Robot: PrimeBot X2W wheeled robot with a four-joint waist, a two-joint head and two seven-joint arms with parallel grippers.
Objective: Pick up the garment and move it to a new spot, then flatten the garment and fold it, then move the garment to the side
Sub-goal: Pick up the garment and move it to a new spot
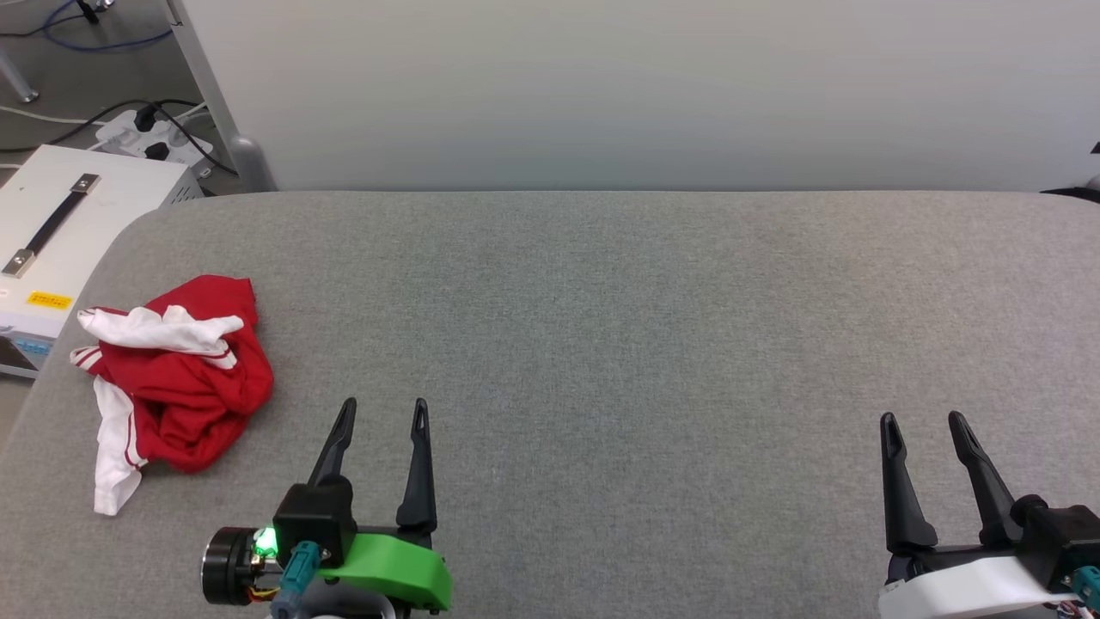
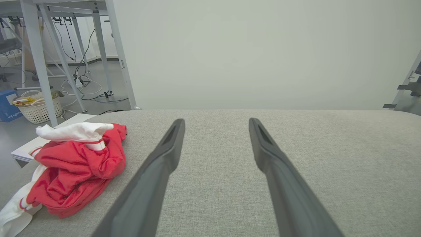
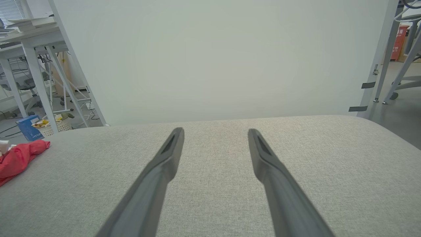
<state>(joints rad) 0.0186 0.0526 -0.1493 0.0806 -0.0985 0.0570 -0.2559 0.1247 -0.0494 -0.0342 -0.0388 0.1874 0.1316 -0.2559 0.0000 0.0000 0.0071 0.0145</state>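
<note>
Both wide and empty: left end effector (image 1: 384,402) near the bunched jersey T-shirt (image 1: 176,378), right end effector (image 1: 921,417) well apart, likely poised for pickup.

The table top (image 1: 653,327) under both claws is grey woven cloth, matt and finely rough. Left of the left claw (image 1: 384,404), the shirt (image 1: 185,378) is soft, crumpled jersey cloth: the red has a faint sheen, the white is matt. That claw's fingers (image 2: 158,174) look like smooth, matt dark plastic on a glossy green plastic mount (image 1: 387,567). The right claw (image 1: 922,419) has the same fingers on a smooth white plastic mount (image 1: 971,589). Beyond the fingertips, the pale panel (image 1: 653,86) is smooth and matt.
</note>
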